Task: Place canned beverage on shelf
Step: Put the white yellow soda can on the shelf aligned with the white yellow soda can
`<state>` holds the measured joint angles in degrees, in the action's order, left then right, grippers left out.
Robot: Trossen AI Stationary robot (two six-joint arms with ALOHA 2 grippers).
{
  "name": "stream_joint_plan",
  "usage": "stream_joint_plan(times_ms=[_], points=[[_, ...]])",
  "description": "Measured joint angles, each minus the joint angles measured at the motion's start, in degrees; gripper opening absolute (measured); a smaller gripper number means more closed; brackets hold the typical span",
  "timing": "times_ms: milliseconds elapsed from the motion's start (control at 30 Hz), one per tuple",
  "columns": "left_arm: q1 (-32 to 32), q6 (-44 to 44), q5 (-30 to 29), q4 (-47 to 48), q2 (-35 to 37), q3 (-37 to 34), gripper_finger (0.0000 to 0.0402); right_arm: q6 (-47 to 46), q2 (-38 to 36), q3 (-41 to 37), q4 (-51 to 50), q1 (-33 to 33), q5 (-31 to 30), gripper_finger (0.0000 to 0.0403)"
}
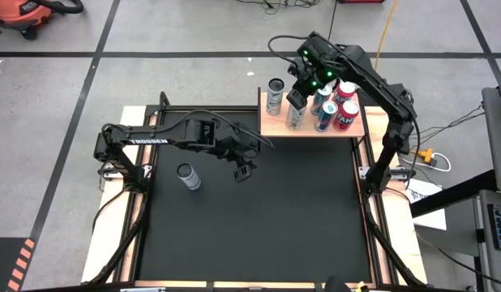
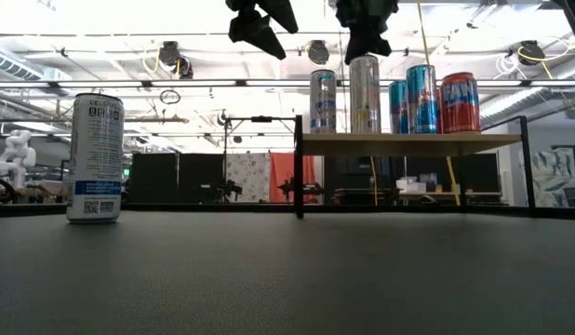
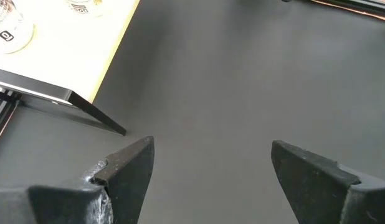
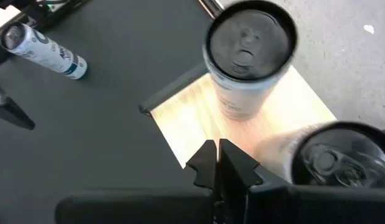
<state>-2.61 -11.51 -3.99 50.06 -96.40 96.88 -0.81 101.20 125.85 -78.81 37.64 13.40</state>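
A: Where's the can that still has to go up?

B: One white can (image 1: 186,176) stands upright on the black mat (image 1: 259,227), left side, long axis vertical, well apart from the shelf (image 1: 271,127) at the far right. The shelf already carries six cans: a silver can (image 1: 275,96) at its left end, a tall plain one (image 1: 296,116) beside it, then the blue and red ones (image 1: 336,105)

A: Which arm is nearer?

B: The left gripper (image 1: 243,171). It hangs over the mat with fingers spread and nothing between them, and the white can lies to its left, near but not touching. I'd judge it must swing back left and drop to meet the can side-on

A: And the right?

B: The right gripper (image 1: 297,97) is pinched shut on nothing, above the shelf between the silver can and the tall one

A: What does each view add?

B: The low view shows the white can (image 2: 94,156) upright on the mat and both grippers high above can-top level, which the high view cannot. The left wrist view sees only mat and a shelf corner (image 3: 68,62), not the can; the right wrist view catches it far off (image 4: 46,51)
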Motion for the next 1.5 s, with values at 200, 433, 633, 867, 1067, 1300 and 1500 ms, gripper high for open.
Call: stream_joint_plan(times_ms=[200,433,633,867,1067,1300,1500], points=[[0.0,0.0,0.0,0.0,0.0,0.0,0.0322,0.0,0.0,0.0,-0.8,0.6,-0.1,0.0],[0.0,0.0,0.0,0.0,0.0,0.0,0.0322,-0.2,-0.1,0.1,-3.0,0.9,0.0,0.0],[0.0,0.0,0.0,0.0,0.0,0.0,0.0322,-0.2,-0.3,0.1,-4.5,1.0,-3.2,0.0],[0.0,0.0,0.0,0.0,0.0,0.0,0.0322,-0.1,-0.6,0.1,-5.8,1.1,-3.2,0.0],[0.0,0.0,0.0,0.0,0.0,0.0,0.0322,0.6,-1.0,0.0,-6.9,1.1,-4.4,0.0],[0.0,0.0,0.0,0.0,0.0,0.0,0.0322,1.5,-2.9,0.0,-5.2,1.1,-4.3,0.0],[0.0,0.0,0.0,0.0,0.0,0.0,0.0322,1.5,-4.8,0.0,-6.6,1.1,-4.3,0.0]])
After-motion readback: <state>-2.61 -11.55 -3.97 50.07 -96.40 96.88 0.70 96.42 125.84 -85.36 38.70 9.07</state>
